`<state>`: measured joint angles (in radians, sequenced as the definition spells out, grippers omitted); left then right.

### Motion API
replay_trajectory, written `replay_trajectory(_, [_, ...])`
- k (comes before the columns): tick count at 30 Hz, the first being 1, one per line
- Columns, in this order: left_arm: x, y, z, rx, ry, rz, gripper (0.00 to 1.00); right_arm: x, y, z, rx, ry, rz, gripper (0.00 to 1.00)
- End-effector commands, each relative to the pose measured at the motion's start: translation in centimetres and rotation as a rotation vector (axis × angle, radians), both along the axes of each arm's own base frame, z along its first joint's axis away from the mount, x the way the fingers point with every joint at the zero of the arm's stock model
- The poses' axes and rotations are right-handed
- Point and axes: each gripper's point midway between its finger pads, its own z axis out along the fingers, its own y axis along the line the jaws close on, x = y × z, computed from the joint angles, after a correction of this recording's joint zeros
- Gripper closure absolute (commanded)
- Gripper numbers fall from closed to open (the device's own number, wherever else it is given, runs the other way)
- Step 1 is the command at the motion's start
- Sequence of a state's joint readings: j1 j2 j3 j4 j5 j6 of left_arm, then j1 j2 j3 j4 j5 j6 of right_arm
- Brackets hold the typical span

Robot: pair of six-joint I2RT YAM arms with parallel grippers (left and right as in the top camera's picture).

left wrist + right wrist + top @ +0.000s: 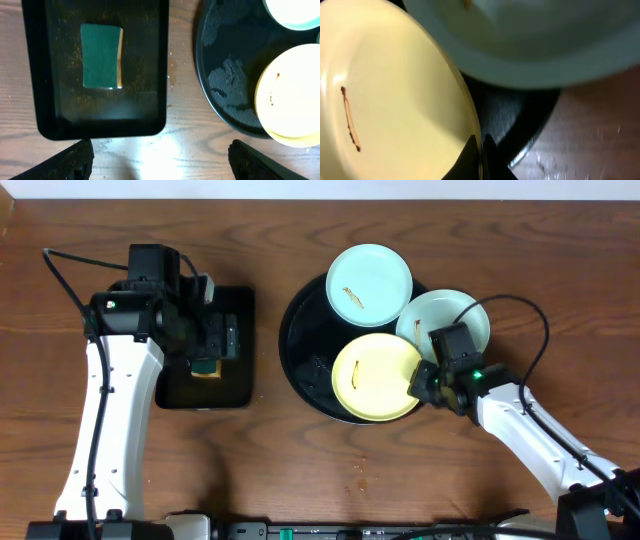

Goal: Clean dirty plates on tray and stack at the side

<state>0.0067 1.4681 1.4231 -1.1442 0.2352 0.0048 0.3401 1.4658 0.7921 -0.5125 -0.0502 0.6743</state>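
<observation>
Your right gripper is at the right edge of the yellow plate, and the wrist view shows its two dark fingers pressed together on that plate's rim, so the claw is clamped on the yellow plate. The plate lies on the round tray, toward its lower right, with its outer edge reaching past the tray's rim; a thin brown line marks its left half. The upper mint plate sits at the top of the tray, overhanging the rim, with a brown smear near its centre. The right-hand mint plate rests at the tray's right edge, partly over the tabletop, its rim meeting the yellow plate's; you cannot tell from these views which lies on top. Your left gripper hangs over the rectangular tray, well apart from the plates, its fingers spread wide and holding nothing. A green sponge lies flat in that tray, which is dusted with brown specks. A few crumbs lie on the wood just below the round tray.
</observation>
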Motion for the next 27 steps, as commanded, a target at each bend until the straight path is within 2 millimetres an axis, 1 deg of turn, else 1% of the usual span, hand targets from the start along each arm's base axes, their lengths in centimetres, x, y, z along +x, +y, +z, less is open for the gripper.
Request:
replay_trajectory(1, [0.7,0.9,0.7,0.039,-0.031,0.041,0.14,1.6,0.2,1.2,-0.058,-0.092,0.106,0.99])
replay_trajectory(4, [1.3,1.3,0.8,0.054,-0.051,0.068,0.14,2.7,0.5,1.9,-0.108,-0.166,0.221,0.99])
replay_trajectory(6, [1.8,1.3,0.8,0.051,-0.067,0.075,0.14,3.3,0.1,2.3,-0.164,-0.201,0.273,0.99])
replay_trajectory(9, [2.3,1.3,0.5,0.047,-0.072,0.089,0.14,3.7,0.1,2.6,-0.172,-0.221,0.276,0.99])
replay_trajectory(12, [2.6,1.7,-0.7,0.064,-0.044,0.100,0.14,4.0,0.3,2.8,-0.163,-0.239,0.277,0.99])
replay_trajectory(14, [2.8,2.5,-1.7,0.100,-0.015,0.135,0.14,3.8,1.1,2.8,-0.122,-0.232,0.300,0.99])
replay_trajectory(17, [3.4,3.1,-3.2,0.110,0.023,0.148,0.14,2.6,3.4,2.9,0.010,-0.202,0.365,0.99])
replay_trajectory(19, [3.6,3.8,-4.6,0.111,0.066,0.165,0.14,2.2,4.3,3.0,0.056,-0.192,0.386,0.99])
replay_trajectory(22, [3.7,4.8,-6.8,0.107,0.133,0.192,0.14,2.4,3.8,2.9,0.035,-0.188,0.345,0.99])
replay_trajectory(27, [3.7,5.8,-10.6,0.107,0.242,0.173,0.15,2.7,1.6,2.2,-0.081,-0.184,0.293,0.99])
